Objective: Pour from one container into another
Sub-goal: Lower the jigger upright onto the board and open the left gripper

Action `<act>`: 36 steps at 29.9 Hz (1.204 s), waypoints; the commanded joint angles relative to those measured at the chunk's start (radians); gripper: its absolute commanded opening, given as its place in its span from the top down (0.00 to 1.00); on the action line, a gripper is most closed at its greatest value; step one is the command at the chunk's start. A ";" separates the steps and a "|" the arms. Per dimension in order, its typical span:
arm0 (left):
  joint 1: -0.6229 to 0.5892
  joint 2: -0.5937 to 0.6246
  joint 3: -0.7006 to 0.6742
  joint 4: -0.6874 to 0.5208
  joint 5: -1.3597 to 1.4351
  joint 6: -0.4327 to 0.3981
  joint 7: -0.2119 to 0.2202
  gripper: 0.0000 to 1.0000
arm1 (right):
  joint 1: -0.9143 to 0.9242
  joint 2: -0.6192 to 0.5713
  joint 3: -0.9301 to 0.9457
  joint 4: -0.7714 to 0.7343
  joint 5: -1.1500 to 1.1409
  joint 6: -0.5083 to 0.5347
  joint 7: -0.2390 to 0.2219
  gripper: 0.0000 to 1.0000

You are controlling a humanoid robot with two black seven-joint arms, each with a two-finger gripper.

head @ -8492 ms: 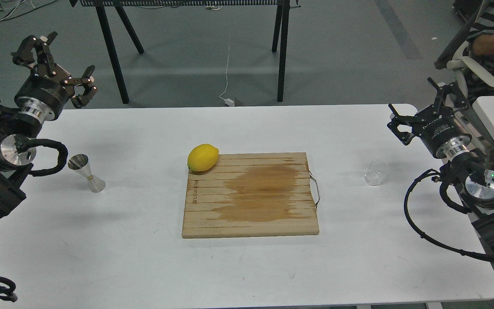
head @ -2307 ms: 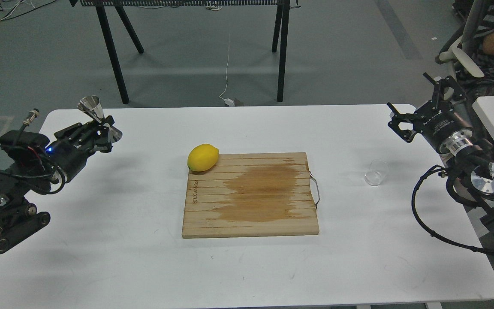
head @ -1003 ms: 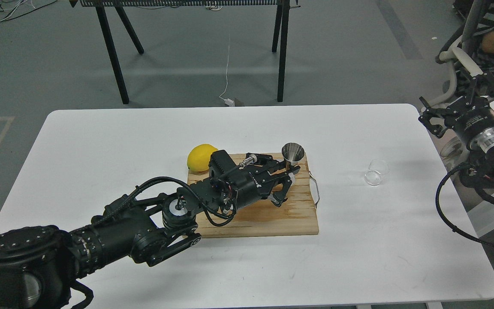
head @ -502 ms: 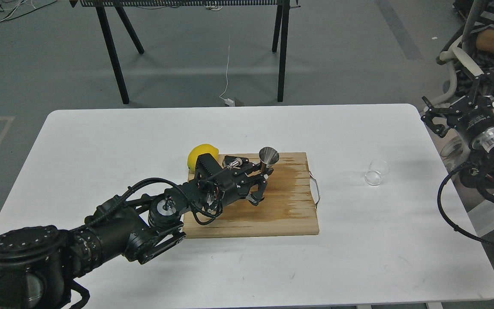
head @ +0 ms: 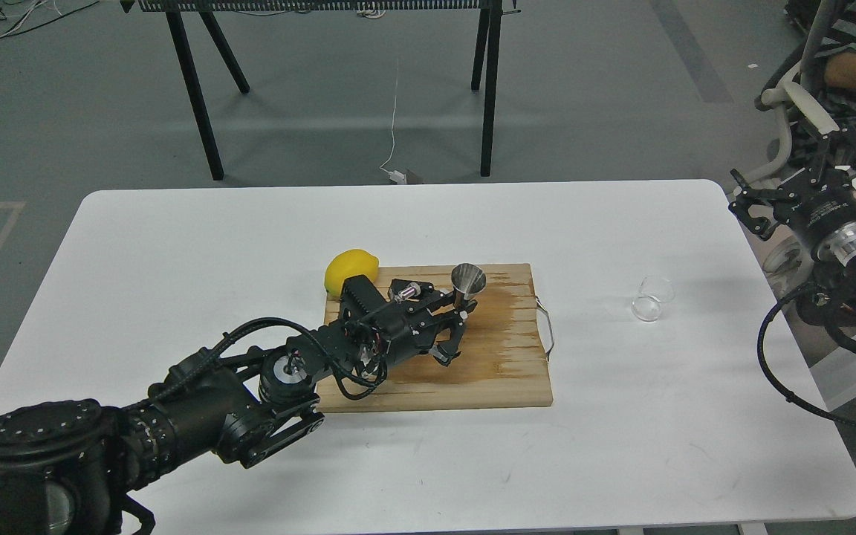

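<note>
My left arm reaches in from the lower left across the wooden cutting board (head: 502,371). Its gripper (head: 458,316) is shut on the steel jigger (head: 467,281), held upright over the board's middle with the open cone facing up. The small clear glass cup (head: 652,299) stands on the white table to the right of the board, with nothing touching it. My right gripper (head: 788,186) hovers open past the table's right edge, well behind and to the right of the cup.
A yellow lemon (head: 350,269) lies at the board's back left corner, just behind my left wrist. The board has a wire handle (head: 547,327) on its right side. A seated person (head: 855,70) is at the far right.
</note>
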 commanded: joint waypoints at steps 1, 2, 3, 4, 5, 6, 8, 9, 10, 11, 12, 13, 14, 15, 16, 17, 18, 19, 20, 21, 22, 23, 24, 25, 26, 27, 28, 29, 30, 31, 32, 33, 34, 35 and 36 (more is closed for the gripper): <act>0.017 0.000 0.000 -0.002 0.000 -0.001 0.000 0.98 | 0.001 0.000 0.000 0.000 0.000 0.000 0.000 0.00; 0.020 0.000 0.000 -0.002 0.000 -0.001 0.000 0.98 | 0.001 -0.001 0.000 0.000 0.000 0.000 0.000 0.00; 0.021 0.000 0.000 -0.002 0.000 -0.001 0.000 0.97 | 0.001 -0.001 -0.002 0.000 0.000 0.000 0.000 0.00; 0.021 0.000 0.000 -0.007 0.000 -0.001 0.000 0.97 | 0.001 0.000 0.000 0.000 0.000 0.000 0.000 0.00; 0.021 0.000 0.000 -0.011 0.000 -0.001 0.000 0.96 | 0.001 -0.001 -0.002 0.000 0.000 0.000 0.000 0.00; 0.021 0.000 0.000 -0.013 0.000 -0.001 0.000 0.95 | 0.001 -0.001 -0.002 0.000 0.000 0.000 0.000 0.00; 0.023 0.000 0.000 -0.015 0.000 -0.002 -0.002 0.93 | 0.001 -0.001 -0.002 0.000 0.000 0.000 0.000 0.00; 0.021 0.000 0.000 -0.015 0.000 -0.004 0.000 0.90 | 0.001 -0.001 -0.002 0.000 0.000 0.000 0.000 0.00; 0.021 0.000 0.000 -0.015 0.000 -0.004 -0.002 0.86 | 0.001 0.000 -0.002 0.000 0.000 0.000 0.000 0.00; 0.021 0.000 0.000 -0.015 0.000 -0.004 -0.002 0.81 | 0.001 -0.001 -0.002 0.000 0.000 0.000 0.000 0.00; 0.021 0.000 0.000 -0.015 0.000 -0.004 -0.002 0.78 | 0.001 -0.001 0.000 0.000 0.000 0.000 0.000 0.00; 0.021 0.000 0.000 -0.015 0.000 -0.004 -0.002 0.75 | 0.001 0.000 -0.002 0.000 0.000 0.000 0.000 0.00; 0.021 0.000 0.000 -0.015 0.000 -0.005 -0.003 0.71 | -0.001 0.000 -0.002 0.000 0.000 0.000 0.000 0.00; 0.021 0.000 0.000 -0.015 0.000 -0.007 -0.003 0.66 | -0.001 0.000 -0.002 0.000 0.000 0.000 0.000 0.00; 0.023 0.000 0.000 -0.013 0.000 -0.008 -0.003 0.65 | -0.001 0.000 0.000 0.000 0.000 0.000 0.000 0.00; 0.023 0.000 0.000 -0.013 0.000 -0.009 -0.003 0.65 | -0.001 0.000 -0.002 0.000 0.000 0.000 0.000 0.00; 0.021 0.000 0.000 -0.013 0.000 -0.010 -0.003 0.65 | -0.001 0.000 -0.002 0.000 0.000 0.000 0.000 0.00; 0.023 0.000 0.000 -0.013 0.000 -0.010 -0.003 0.63 | -0.001 0.000 -0.002 0.000 0.000 0.000 0.000 0.00; 0.021 0.000 0.000 -0.013 0.000 -0.010 -0.003 0.62 | 0.001 -0.001 -0.002 0.000 0.000 0.000 0.000 0.00; 0.021 0.000 0.000 -0.013 0.000 -0.010 -0.003 0.60 | -0.001 0.000 -0.002 0.000 0.000 0.000 0.000 0.00; 0.021 0.000 0.000 -0.013 0.000 -0.010 -0.003 0.58 | -0.001 0.000 -0.002 0.000 0.000 0.000 0.000 0.00; 0.021 0.000 0.000 -0.013 0.000 -0.010 -0.003 0.57 | -0.001 0.000 -0.002 0.000 0.000 0.000 0.000 0.00; 0.021 0.000 0.000 -0.013 0.000 -0.010 -0.003 0.55 | -0.001 0.000 -0.002 0.000 0.000 0.000 0.000 0.00; 0.021 0.000 0.000 -0.013 0.000 -0.010 -0.003 0.53 | -0.001 0.000 -0.002 0.000 0.000 0.000 0.000 0.00; 0.023 0.000 0.000 -0.011 0.000 -0.010 -0.003 0.51 | -0.001 0.000 -0.002 0.000 0.000 0.000 0.000 0.00; 0.023 0.000 0.000 -0.011 0.000 -0.009 -0.003 0.48 | -0.001 0.000 -0.002 0.000 0.000 0.000 0.000 0.00; 0.023 0.000 0.000 -0.010 0.000 -0.007 -0.003 0.45 | -0.002 0.000 -0.002 0.000 0.000 0.000 0.000 0.00; 0.023 0.000 0.000 -0.010 0.000 -0.007 -0.003 0.42 | -0.002 0.000 -0.002 0.000 0.000 0.000 0.000 0.00; 0.023 0.000 0.000 -0.010 0.000 -0.005 -0.005 0.38 | -0.002 0.000 -0.002 0.000 0.000 0.000 0.000 0.00; 0.023 0.000 0.000 -0.010 0.000 -0.004 -0.006 0.31 | -0.002 0.000 -0.002 0.000 0.000 0.000 0.000 0.00; 0.023 0.000 0.000 -0.010 0.000 -0.005 -0.008 0.26 | -0.002 0.000 -0.002 0.000 0.000 0.000 0.000 0.00; 0.023 0.000 0.000 -0.010 0.000 -0.005 -0.009 0.21 | -0.002 0.000 -0.003 0.000 0.000 0.000 0.000 0.00; 0.023 0.000 0.000 -0.010 0.000 -0.005 -0.011 0.18 | -0.002 0.000 -0.003 0.000 -0.001 0.000 0.000 0.00; 0.023 0.000 0.000 -0.008 0.000 -0.005 -0.011 0.16 | -0.002 0.000 -0.005 0.000 -0.003 0.000 0.000 0.00; 0.023 0.000 0.000 -0.007 0.000 -0.005 -0.012 0.13 | -0.002 0.000 -0.005 0.000 -0.005 0.000 0.000 0.00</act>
